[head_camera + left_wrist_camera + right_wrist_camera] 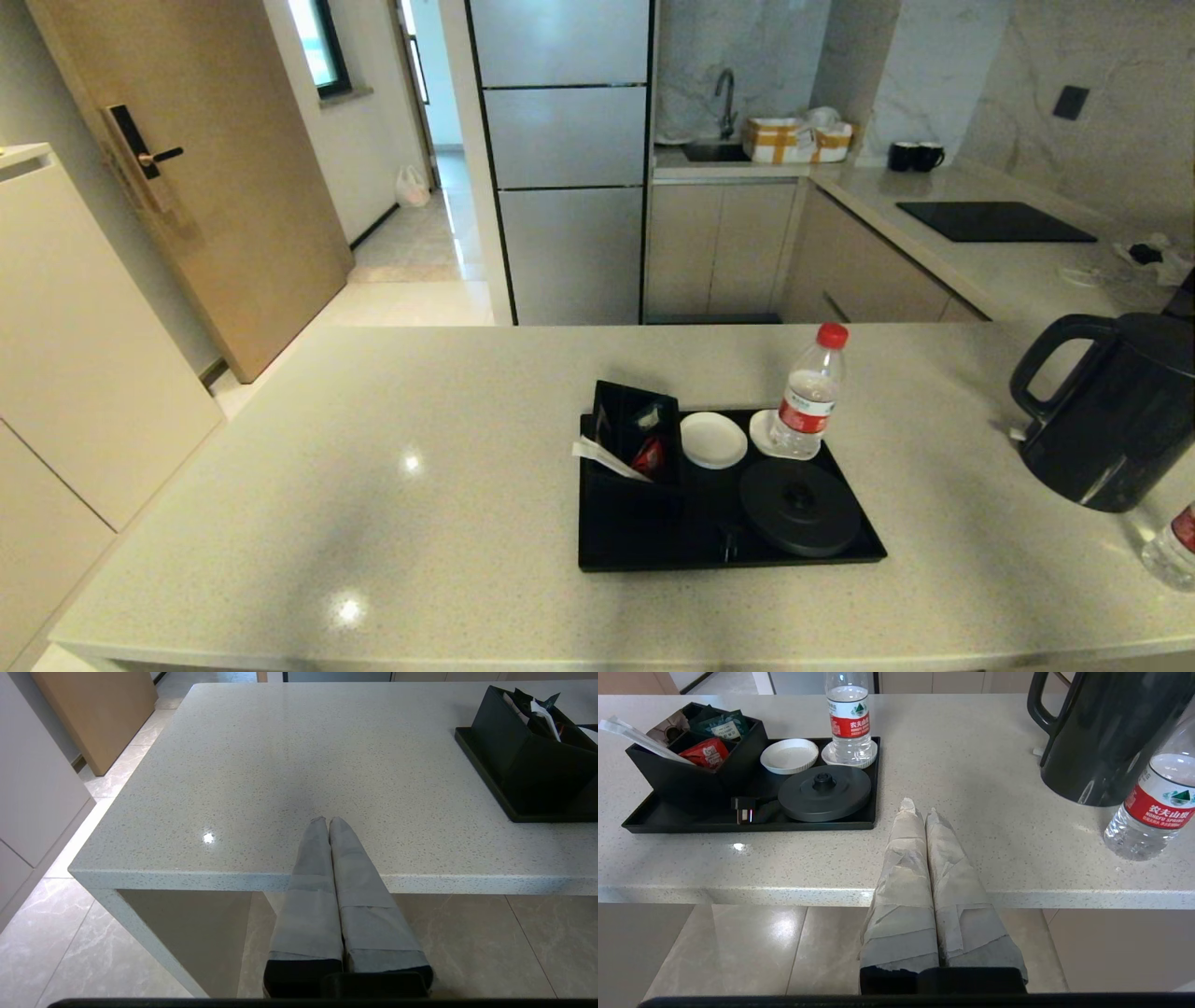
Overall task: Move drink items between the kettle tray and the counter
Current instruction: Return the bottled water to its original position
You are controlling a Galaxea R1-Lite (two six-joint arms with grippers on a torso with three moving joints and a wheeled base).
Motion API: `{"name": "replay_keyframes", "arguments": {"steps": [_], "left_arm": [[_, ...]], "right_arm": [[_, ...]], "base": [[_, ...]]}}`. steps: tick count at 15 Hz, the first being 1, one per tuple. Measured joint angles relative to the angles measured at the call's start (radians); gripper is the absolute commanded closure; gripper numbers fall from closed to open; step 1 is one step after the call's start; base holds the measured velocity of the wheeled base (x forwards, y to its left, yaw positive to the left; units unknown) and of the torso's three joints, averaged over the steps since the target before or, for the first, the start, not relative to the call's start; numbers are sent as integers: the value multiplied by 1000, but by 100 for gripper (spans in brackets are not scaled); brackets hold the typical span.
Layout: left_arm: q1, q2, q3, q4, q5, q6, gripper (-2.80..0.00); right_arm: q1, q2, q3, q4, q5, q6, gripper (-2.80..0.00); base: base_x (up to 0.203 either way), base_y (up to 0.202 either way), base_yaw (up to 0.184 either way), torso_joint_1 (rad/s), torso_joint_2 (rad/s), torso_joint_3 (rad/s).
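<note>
The dark kettle stands on the beige counter at the right, off its round base. The black kettle tray lies mid-counter. One red-capped bottle stands on a white coaster at the tray's far right. A second bottle stands on the counter beside the kettle. My right gripper is shut and empty at the counter's near edge, between tray and kettle. My left gripper is shut and empty over bare counter left of the tray. Neither arm shows in the head view.
A black box of sachets fills the tray's left end, with a white coaster beside it. A plug lies on the tray. Behind stand a cooktop panel, two mugs and a sink.
</note>
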Motion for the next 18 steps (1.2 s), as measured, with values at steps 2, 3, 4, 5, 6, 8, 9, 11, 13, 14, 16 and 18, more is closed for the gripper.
{"name": "replay_keyframes", "arguments": {"steps": [2, 3, 4, 5, 6, 8, 9, 11, 13, 14, 16, 18], "left_arm": [[0, 0, 0, 0, 0, 0, 0], [0, 0, 0, 0, 0, 0, 0], [0, 0, 0, 0, 0, 0, 0], [0, 0, 0, 0, 1, 0, 0], [0, 0, 0, 0, 1, 0, 0], [0, 0, 0, 0, 0, 0, 0], [0, 0, 0, 0, 0, 1, 0], [0, 0, 0, 0, 0, 0, 0], [0, 0, 0, 0, 0, 0, 0], [0, 0, 0, 0, 0, 0, 0], [0, 0, 0, 0, 0, 0, 0], [0, 0, 0, 0, 0, 0, 0]], "right_arm": [[0, 0, 0, 0, -1, 1, 0], [0, 0, 0, 0, -1, 6, 0], [0, 0, 0, 0, -5, 11, 0], [0, 0, 0, 0, -6, 15, 0], [0, 0, 0, 0, -7, 17, 0], [0, 0, 0, -1, -9, 34, 0], [0, 0, 0, 0, -9, 35, 0], [0, 0, 0, 0, -9, 35, 0], [0, 0, 0, 0, -9, 33, 0], [0, 0, 0, 0, -9, 33, 0], [0, 0, 0, 0, -9, 34, 0], [0, 0, 0, 0, -8, 33, 0]], "base": [[0, 0, 0, 0, 0, 0], [0, 0, 0, 0, 0, 0], [0, 0, 0, 0, 0, 0], [0, 0, 0, 0, 0, 0], [0, 0, 0, 0, 0, 0], [0, 0, 0, 0, 0, 0], [0, 0, 0, 0, 0, 0], [0, 0, 0, 0, 0, 0], [0, 0, 0, 0, 0, 0], [0, 0, 0, 0, 0, 0], [0, 0, 0, 0, 0, 0], [0, 0, 0, 0, 0, 0]]}}
